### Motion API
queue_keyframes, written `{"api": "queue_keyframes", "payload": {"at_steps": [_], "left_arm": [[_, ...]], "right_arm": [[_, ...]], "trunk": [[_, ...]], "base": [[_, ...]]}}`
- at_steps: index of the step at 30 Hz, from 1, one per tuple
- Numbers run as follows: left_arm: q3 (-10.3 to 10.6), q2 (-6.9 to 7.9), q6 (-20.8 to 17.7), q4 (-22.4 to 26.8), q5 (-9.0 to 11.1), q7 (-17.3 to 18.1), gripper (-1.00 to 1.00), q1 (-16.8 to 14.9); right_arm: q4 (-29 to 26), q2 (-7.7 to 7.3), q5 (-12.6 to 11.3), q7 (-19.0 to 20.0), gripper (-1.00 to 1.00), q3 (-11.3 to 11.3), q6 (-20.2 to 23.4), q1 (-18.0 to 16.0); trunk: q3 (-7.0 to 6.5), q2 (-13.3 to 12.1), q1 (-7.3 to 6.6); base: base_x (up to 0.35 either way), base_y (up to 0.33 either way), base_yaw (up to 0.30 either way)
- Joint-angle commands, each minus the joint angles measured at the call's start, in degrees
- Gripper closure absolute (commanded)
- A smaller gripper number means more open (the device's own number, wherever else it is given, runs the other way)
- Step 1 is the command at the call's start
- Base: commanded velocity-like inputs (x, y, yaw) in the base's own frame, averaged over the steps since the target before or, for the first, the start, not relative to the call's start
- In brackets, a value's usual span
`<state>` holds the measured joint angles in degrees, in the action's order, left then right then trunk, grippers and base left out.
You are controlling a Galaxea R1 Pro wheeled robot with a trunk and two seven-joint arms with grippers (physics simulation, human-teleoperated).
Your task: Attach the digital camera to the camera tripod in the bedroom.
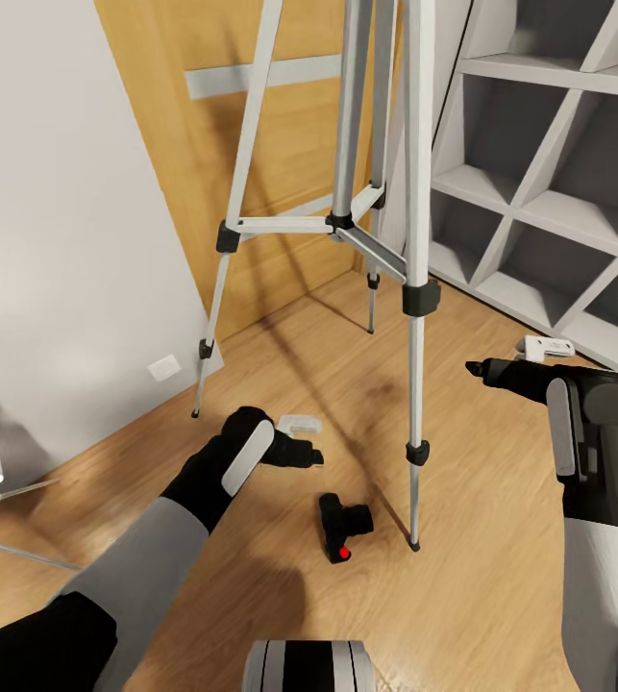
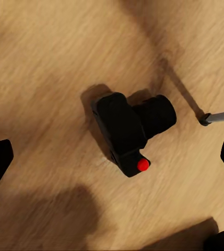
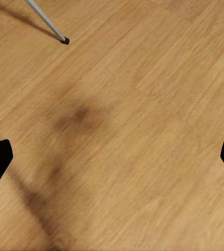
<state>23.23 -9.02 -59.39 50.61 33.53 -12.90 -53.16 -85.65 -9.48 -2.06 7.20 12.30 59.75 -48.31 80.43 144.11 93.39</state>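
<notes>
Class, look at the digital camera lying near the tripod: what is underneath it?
The digital camera lies directly on the light wood floor, beside a foot of the camera tripod. Its dark shadow shows on the boards beside it in the left wrist view. The patch beneath its body is covered.

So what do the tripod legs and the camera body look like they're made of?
The camera tripod legs look like brushed silver metal with an even sheen, joined by matte black collars, probably plastic. The digital camera looks like matte black plastic, with one glossy red dot.
</notes>
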Motion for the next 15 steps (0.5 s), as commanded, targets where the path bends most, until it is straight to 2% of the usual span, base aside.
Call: {"api": "queue_keyframes", "payload": {"at_steps": [1, 6, 9, 15], "left_arm": [[0.1, 0.04, -0.1, -0.1, 0.6, -0.6, -1.00, -0.6], [0.1, 0.13, -0.2, -0.7, 0.5, -0.9, -1.00, -2.1], [0.1, 0.18, -0.2, -2.9, 0.4, -0.8, -1.00, -3.7], [0.1, 0.11, -0.2, -5.8, 0.4, -0.5, -1.00, -4.8]], "right_arm": [[0.0, 0.04, -0.2, 0.1, -1.00, 0.0, 0.3, 0.0], [0.0, 0.15, -0.2, 0.1, -1.00, 0.0, 0.3, 0.0], [0.0, 0.20, -0.1, 0.1, -1.00, 0.0, 0.3, 0.0], [0.0, 0.11, -0.1, 0.1, -1.00, 0.0, 0.3, 0.0]], "trunk": [[0.04, 0.0, -0.01], [0.04, 0.0, -0.01], [0.04, 0.0, -0.01], [0.04, 0.0, -0.01]], "base": [[0.000, 0.000, 0.000], [0.000, 0.000, 0.000], [0.000, 0.000, 0.000], [0.000, 0.000, 0.000]]}}
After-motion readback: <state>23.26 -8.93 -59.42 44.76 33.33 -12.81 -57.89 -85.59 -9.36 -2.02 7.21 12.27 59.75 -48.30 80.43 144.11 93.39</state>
